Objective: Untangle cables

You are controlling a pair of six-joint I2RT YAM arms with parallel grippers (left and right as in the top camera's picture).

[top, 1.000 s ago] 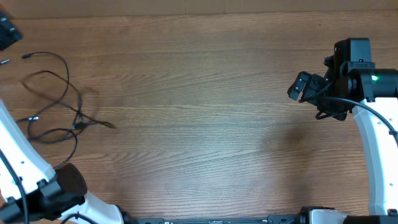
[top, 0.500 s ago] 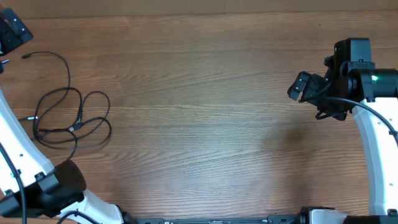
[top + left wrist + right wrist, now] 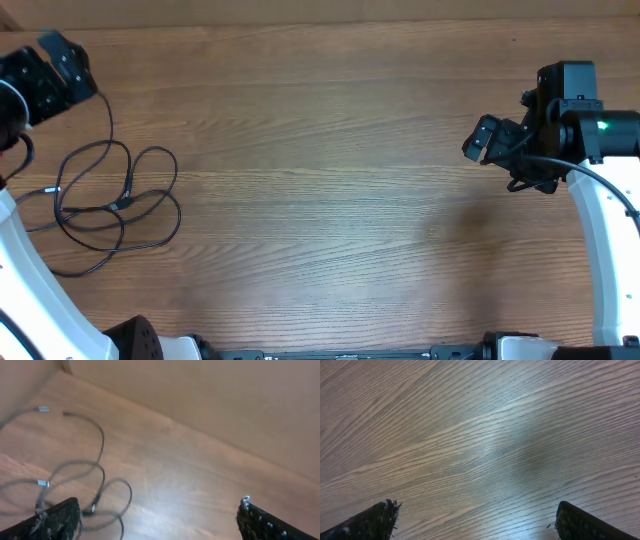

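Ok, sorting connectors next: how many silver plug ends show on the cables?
2, both in the left wrist view: one plug end at upper left, another lower down, among the loops of the cables. Others may be hidden or out of frame.

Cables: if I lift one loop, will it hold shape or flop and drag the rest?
Likely floppy: the cables lie in loose curved loops on the table. Probably light, being thin. Loops cross, so lifting one would likely drag the others.
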